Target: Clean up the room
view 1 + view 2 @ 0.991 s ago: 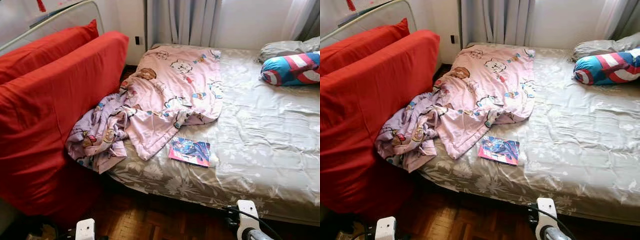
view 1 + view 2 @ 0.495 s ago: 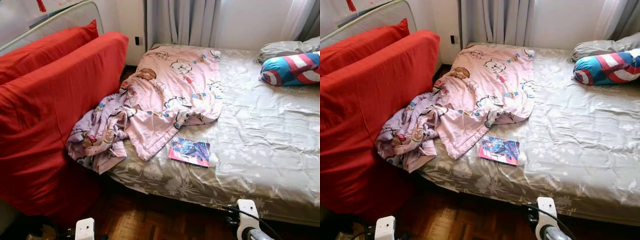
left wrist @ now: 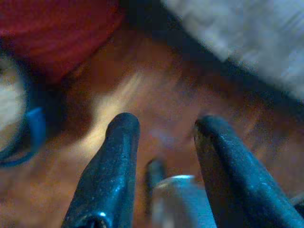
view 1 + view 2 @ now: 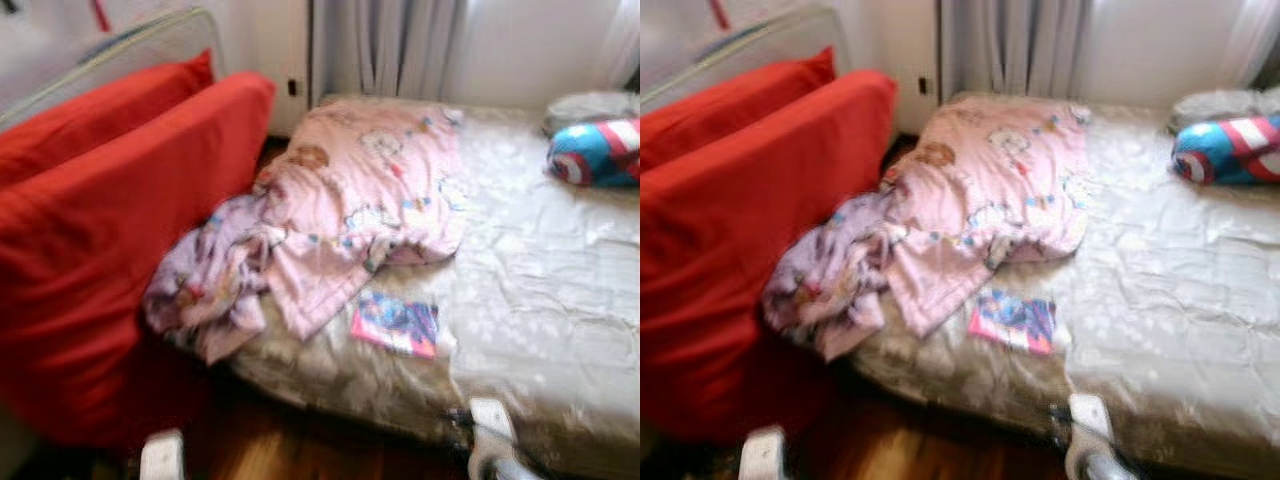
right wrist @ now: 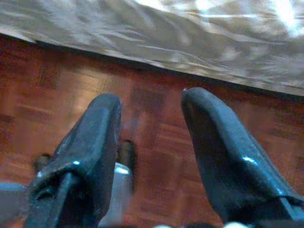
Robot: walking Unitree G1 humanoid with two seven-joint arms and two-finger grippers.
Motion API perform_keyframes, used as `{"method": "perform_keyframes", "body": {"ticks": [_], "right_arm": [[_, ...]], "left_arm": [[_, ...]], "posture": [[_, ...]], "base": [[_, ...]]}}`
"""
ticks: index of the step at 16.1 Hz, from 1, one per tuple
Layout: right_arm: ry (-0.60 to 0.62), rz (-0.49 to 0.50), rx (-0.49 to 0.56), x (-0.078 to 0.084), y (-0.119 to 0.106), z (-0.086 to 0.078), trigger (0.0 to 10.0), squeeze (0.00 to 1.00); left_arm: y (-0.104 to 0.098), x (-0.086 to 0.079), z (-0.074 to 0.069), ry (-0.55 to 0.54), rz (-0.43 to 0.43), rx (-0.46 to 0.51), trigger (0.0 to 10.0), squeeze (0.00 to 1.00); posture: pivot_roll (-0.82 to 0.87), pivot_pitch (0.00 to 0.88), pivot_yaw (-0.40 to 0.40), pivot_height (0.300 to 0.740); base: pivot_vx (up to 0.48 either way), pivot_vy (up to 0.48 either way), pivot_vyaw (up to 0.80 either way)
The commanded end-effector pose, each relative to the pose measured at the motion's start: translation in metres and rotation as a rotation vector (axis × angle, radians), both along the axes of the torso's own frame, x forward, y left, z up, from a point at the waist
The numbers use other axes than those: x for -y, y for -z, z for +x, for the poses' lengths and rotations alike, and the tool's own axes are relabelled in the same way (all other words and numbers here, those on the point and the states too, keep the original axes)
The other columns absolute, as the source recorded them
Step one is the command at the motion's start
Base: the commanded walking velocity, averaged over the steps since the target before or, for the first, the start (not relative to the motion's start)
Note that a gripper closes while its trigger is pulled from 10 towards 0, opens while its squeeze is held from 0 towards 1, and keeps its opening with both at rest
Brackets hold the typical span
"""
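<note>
Red cushions (image 4: 110, 230) stand at the left, against the bed (image 4: 560, 300). A crumpled pink blanket (image 4: 340, 220) spills over its edge; a book (image 4: 395, 323) lies just beside it. Both the left gripper (image 3: 164, 128) and right gripper (image 5: 149, 102) hang over the wooden floor (image 5: 156, 142), fingers spread, empty.

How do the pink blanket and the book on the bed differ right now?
The pink blanket is large, soft and crumpled, its purple end spilling over the bed's left edge. The book is small, flat and rigid, lying wholly on the bed near the front edge. Both rest loose on the grey cover, with cartoon prints.
</note>
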State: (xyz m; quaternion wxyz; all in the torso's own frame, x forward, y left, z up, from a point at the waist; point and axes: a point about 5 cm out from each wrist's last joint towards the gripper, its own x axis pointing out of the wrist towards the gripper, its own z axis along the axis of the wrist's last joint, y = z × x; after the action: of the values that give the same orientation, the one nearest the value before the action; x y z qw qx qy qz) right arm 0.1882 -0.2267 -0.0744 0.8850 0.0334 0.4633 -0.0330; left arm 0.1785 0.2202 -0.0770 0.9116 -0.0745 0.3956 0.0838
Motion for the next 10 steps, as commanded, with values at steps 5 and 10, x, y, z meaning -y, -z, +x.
{"method": "perform_keyframes", "body": {"ticks": [5, 10], "right_arm": [[-0.018, 0.009, 0.04, -0.0064, -0.0059, 0.0137, 10.0, 0.0], [-0.014, 0.008, 0.042, -0.0067, -0.0058, 0.0136, 10.0, 0.0]], "left_arm": [[0.004, -0.0077, -0.0121, -0.031, 0.006, -0.032, 10.0, 0.0], [0.0036, -0.0077, -0.0116, -0.028, -0.001, -0.026, 10.0, 0.0]], "posture": [[0.01, 0.04, -0.015, 0.74], [0.01, 0.046, -0.013, 0.74]], "base": [[0.337, 0.0, 0.0], [0.066, 0.0, 0.0]]}}
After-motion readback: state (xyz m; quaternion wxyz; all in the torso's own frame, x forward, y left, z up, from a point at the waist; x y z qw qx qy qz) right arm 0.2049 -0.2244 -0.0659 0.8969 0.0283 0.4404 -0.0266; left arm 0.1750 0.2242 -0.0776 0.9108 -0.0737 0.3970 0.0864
